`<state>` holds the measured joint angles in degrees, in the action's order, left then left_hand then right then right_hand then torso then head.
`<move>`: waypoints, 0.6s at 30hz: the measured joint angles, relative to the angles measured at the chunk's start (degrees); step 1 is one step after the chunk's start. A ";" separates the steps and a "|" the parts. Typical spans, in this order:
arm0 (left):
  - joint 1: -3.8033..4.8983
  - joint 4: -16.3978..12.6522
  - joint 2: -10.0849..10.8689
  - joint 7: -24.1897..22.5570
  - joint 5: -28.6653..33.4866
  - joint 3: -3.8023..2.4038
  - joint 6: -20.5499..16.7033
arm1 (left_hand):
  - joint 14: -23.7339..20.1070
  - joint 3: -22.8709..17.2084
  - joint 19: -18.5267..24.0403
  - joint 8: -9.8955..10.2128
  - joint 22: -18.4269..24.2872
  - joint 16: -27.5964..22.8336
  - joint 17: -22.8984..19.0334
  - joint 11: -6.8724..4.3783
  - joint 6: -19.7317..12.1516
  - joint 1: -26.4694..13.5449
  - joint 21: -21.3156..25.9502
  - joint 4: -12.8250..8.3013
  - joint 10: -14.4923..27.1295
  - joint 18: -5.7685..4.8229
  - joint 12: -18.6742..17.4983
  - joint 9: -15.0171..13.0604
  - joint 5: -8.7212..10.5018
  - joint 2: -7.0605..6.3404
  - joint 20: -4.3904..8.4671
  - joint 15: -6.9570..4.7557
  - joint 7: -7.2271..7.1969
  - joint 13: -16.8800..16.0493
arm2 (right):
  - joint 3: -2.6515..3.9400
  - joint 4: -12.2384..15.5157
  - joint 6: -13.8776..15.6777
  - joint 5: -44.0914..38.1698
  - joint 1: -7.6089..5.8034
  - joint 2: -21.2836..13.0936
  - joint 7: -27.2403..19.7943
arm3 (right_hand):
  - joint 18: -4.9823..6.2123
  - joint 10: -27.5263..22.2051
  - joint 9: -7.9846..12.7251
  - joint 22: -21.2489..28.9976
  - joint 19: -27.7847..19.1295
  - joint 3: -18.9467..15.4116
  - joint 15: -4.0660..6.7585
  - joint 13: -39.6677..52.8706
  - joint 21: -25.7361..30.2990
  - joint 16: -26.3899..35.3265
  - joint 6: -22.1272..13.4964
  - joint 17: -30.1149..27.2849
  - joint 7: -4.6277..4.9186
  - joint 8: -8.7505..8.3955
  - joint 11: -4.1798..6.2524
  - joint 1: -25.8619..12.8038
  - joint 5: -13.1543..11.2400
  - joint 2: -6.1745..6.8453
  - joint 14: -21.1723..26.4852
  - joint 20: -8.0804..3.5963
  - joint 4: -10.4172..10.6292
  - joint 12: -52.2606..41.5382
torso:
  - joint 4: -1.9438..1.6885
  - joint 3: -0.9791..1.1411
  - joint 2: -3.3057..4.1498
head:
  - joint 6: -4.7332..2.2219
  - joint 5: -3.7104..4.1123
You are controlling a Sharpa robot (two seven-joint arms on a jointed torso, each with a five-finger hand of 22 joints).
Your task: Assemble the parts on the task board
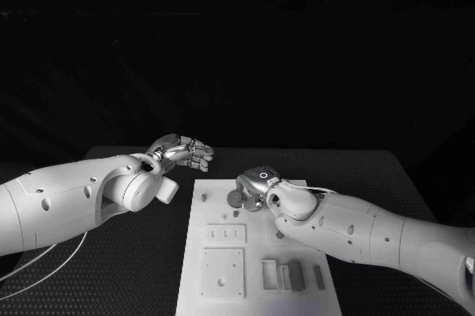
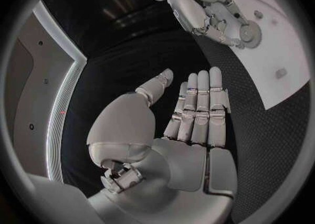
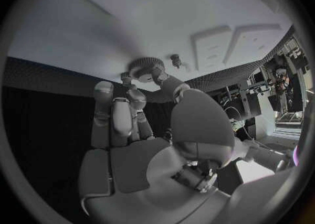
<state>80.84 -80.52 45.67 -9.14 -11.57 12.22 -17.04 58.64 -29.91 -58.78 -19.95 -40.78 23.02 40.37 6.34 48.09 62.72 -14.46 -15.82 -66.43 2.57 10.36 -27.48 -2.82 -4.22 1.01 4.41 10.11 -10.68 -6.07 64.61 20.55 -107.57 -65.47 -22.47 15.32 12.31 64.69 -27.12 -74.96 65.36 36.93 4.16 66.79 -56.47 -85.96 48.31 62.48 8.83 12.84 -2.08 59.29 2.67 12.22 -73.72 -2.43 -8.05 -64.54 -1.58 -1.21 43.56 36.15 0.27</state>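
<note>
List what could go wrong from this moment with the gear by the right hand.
1. The right hand holds the gear only at its fingertips; it might slip and drop onto the task board.
2. A small peg stands on the board close by the gear; moving the hand off-line could knock it or jam the gear.
3. The left hand hangs open beyond the board's edge, so it likely cannot steady anything.

The black, finely textured table (image 1: pixel 119 275) carries one long white rectangular task board (image 1: pixel 259 299), which runs from the table's centre down toward six o'clock.
</note>
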 measured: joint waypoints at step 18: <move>0.00 -0.14 0.75 0.03 0.00 0.00 0.02 | 0.00 0.00 0.00 0.00 -0.05 -0.22 0.12 0.00 0.00 0.00 0.00 0.00 0.00 -0.15 0.00 0.00 0.00 0.00 0.00 0.00 0.00 -0.02 | 1.49 7.85 4.76 2.82 -0.10 -8.96 -2.11 | 0.00 -0.19 -0.18 0.00 0.13 0.00 -0.64 0.07 0.22 0.00 -0.30 0.08 0.16 0.19 -0.18 0.88 0.00 0.34 0.04 -0.10 0.00 0.23 | 0.22 0.10 -0.08 | -0.42 -0.27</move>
<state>80.84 -80.66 46.42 -9.11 -11.56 12.22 -17.03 58.64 -29.91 -58.77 -19.95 -40.82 22.80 40.49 6.34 48.09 62.72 -14.46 -15.82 -66.43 2.42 10.36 -27.48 -2.82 -4.22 1.01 4.41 10.11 -10.70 -4.59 72.46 25.31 -104.75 -65.57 -31.44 13.21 12.30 64.50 -27.30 -74.96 65.49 36.93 3.52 66.85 -56.25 -85.96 48.01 62.55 8.99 13.03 -2.26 60.16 2.67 12.56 -73.68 -2.53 -8.05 -64.31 -1.36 -1.10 43.48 35.73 0.00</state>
